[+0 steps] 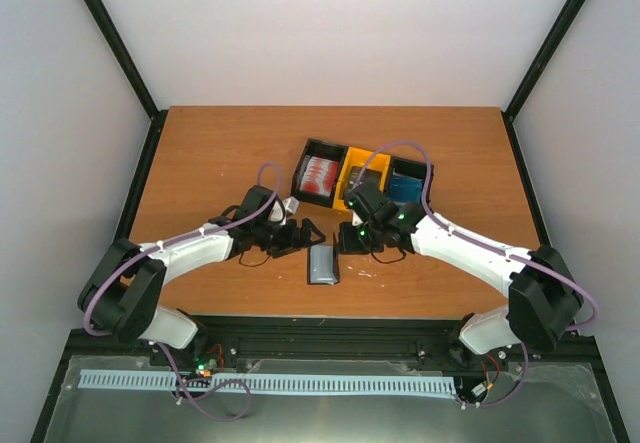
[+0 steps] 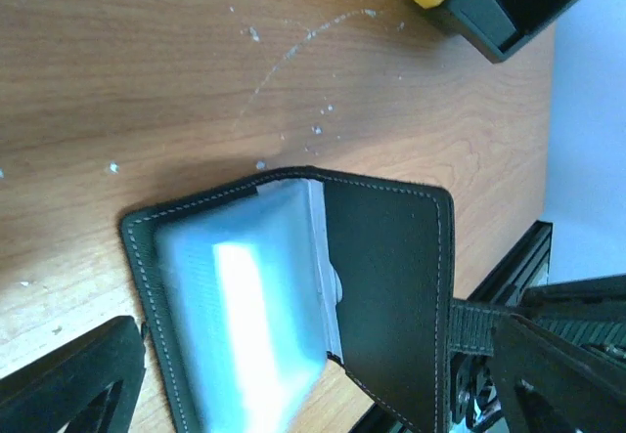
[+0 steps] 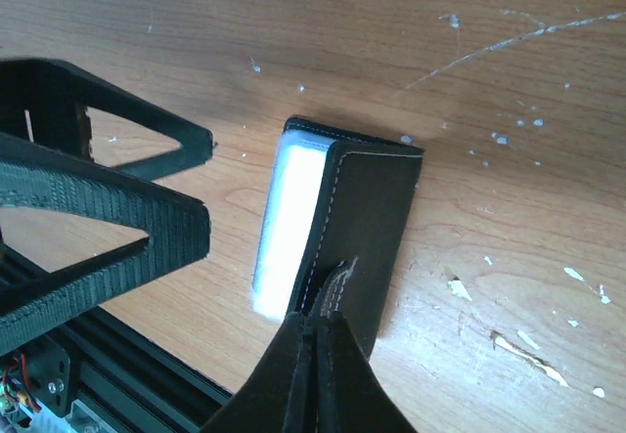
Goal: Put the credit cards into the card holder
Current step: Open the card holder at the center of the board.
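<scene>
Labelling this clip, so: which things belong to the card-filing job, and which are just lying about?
Job: card holder, pinched by the right gripper; red-and-white credit cards; blue cards; left gripper, open.
Lying about: tray, only storing the cards; white flecks on the table.

The left arm and the right arm are reaching inward from their bases at the near edge of the bench, with both wrists angling down toward its middle. The left pincer is holding its fingers wide apart, low over the bench. The right pincer is pressing its fingers together on the flap of the card holder.
</scene>
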`<state>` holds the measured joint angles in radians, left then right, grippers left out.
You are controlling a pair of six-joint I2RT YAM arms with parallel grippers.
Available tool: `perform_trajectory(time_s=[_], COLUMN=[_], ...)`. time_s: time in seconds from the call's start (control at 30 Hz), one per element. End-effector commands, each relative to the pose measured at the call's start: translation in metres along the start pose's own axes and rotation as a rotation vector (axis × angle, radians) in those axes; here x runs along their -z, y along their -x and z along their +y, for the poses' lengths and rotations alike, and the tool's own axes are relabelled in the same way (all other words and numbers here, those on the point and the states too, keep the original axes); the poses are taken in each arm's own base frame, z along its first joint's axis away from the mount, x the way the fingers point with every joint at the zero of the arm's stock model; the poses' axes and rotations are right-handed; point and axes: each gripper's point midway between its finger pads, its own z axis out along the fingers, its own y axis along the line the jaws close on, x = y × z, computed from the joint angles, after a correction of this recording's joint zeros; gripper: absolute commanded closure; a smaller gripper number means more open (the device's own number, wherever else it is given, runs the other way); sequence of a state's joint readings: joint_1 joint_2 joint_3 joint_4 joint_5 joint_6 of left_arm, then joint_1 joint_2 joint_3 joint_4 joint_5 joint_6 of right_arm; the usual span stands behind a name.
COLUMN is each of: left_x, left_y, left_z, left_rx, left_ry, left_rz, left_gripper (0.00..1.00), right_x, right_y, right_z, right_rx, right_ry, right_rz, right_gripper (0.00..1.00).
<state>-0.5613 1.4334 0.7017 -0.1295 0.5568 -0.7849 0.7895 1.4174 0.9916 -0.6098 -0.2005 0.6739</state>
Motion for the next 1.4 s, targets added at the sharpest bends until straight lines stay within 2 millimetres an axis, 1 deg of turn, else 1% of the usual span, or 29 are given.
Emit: perform_trajectory(time_s=[0.0,0.1,0.23,0.3,0.4,0.43,0.5,0.53,0.57,0.63,0.67,0.77,0.83,0.9,0.97,1.0,1.07,1.17,1.27,1.37], left_x=[-0.003,-0.007,-0.01,-0.011,-0.014,-0.015,-0.017,-0.018,-0.018,-0.019,-0.019,-0.02,-0.021,-0.022,-0.024,-0.025,-0.028,-0.031,-0.033,-0.035], left_y=[-0.005,-0.007,-0.01,-0.012,-0.015,-0.016,-0.018,-0.018,-0.018,-0.018,-0.018,-0.019,-0.018,-0.019,-0.022,-0.023,-0.027,-0.03,-0.031,-0.033], left_z=[-0.008,-0.001,0.007,0.009,0.012,0.013,0.013,0.013,0.012,0.01,0.009,0.008,0.007,0.005,0.004,0.003,0.005,0.006,0.003,0.0], left_rx=[-0.029,-0.016,-0.004,0.0,0.007,0.008,0.01,0.011,0.01,0.009,0.008,0.008,0.003,-0.003,-0.007,-0.005,0.001,0.009,0.008,0.0], left_ry=[-0.07,-0.047,-0.024,-0.023,-0.02,-0.023,-0.033,-0.036,-0.042,-0.052,-0.057,-0.067,-0.073,-0.085,-0.102,-0.112,-0.124,-0.134,-0.16,-0.198], left_rz=[0.027,0.039,0.049,0.059,0.075,0.08,0.091,0.093,0.095,0.098,0.102,0.109,0.111,0.121,0.138,0.15,0.171,0.194,0.204,0.226], left_gripper=[0.08,0.19,0.32,0.36,0.42,0.44,0.48,0.49,0.5,0.54,0.56,0.57,0.57,0.57,0.57,0.56,0.54,0.51,0.48,0.47], right_x=[0.001,-0.006,-0.012,-0.011,0.0,0.002,0.006,0.007,0.009,0.018,0.024,0.043,0.047,0.04,0.023,0.016,0.007,0.002,0.001,0.0], right_y=[0.007,0.005,-0.002,-0.004,-0.001,0.0,0.003,0.004,0.006,0.016,0.022,0.04,0.046,0.046,0.037,0.031,0.02,0.014,0.009,0.003], right_z=[0.003,-0.014,-0.048,-0.067,-0.097,-0.103,-0.109,-0.109,-0.108,-0.102,-0.097,-0.08,-0.064,-0.041,-0.008,0.004,0.019,0.019,0.011,0.004], right_rx=[0.001,-0.011,-0.022,-0.024,-0.026,-0.022,-0.014,-0.01,-0.009,-0.018,-0.019,-0.013,0.009,0.045,0.094,0.102,0.087,0.039,0.006,-0.01], right_ry=[-0.003,-0.083,-0.241,-0.331,-0.504,-0.541,-0.589,-0.597,-0.603,-0.61,-0.611,-0.594,-0.536,-0.415,-0.22,-0.139,-0.028,0.004,-0.01,-0.023], right_rz=[-0.008,0.0,-0.001,-0.011,-0.052,-0.059,-0.064,-0.062,-0.062,-0.094,-0.117,-0.175,-0.184,-0.159,-0.091,-0.057,-0.015,-0.019,-0.027,-0.021], right_gripper=[0.97,0.97,0.97,0.97,0.97,0.96,0.88,0.79,0.69,0.57,0.53,0.49,0.49,0.49,0.48,0.48,0.48,0.47,0.47,0.47])
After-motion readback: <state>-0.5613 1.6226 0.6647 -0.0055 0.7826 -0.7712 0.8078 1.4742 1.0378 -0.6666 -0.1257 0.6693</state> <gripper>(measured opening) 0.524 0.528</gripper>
